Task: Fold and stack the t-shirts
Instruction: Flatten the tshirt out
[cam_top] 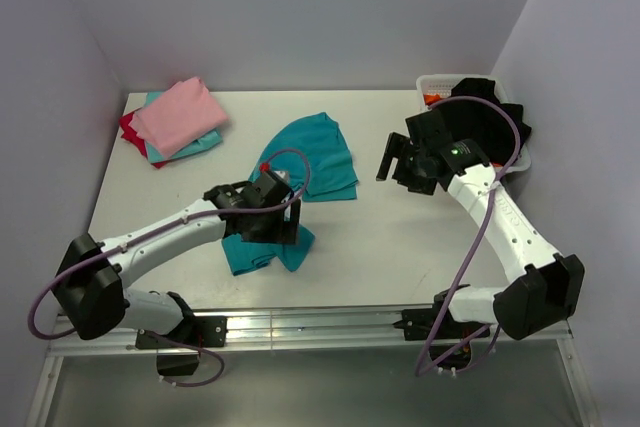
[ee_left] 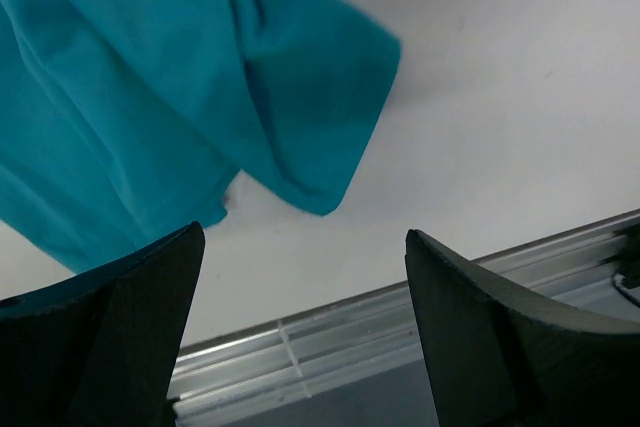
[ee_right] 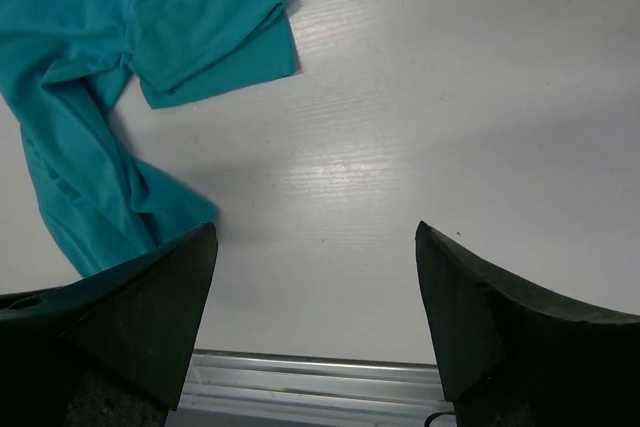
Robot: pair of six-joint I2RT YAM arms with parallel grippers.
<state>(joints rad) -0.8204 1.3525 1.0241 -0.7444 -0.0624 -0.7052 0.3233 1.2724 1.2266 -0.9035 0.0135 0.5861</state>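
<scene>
White table [cam_top: 400, 247] bears the teal t-shirt [cam_top: 312, 159], crumpled at its middle in the top view. The left gripper [cam_top: 280, 219] sits low over the shirt's near part. The right gripper [cam_top: 395, 159] hangs well apart from it, near the white basket [cam_top: 440, 84]. At the far left a folded pink t-shirt [cam_top: 180, 115] tops a stack, with a red t-shirt [cam_top: 128, 127] and a lighter teal t-shirt [cam_top: 200, 142] beneath.

In the left wrist view the jaws are spread wide with nothing between them, and teal cloth fills the upper left.

In the right wrist view the jaws are also released, and the shirt lies on the table to their left.

A robotics lab cell: white table [cam_top: 400, 247] boxed by plain pale walls [cam_top: 300, 7], aluminium rail [cam_top: 320, 323] at its near edge.
</scene>
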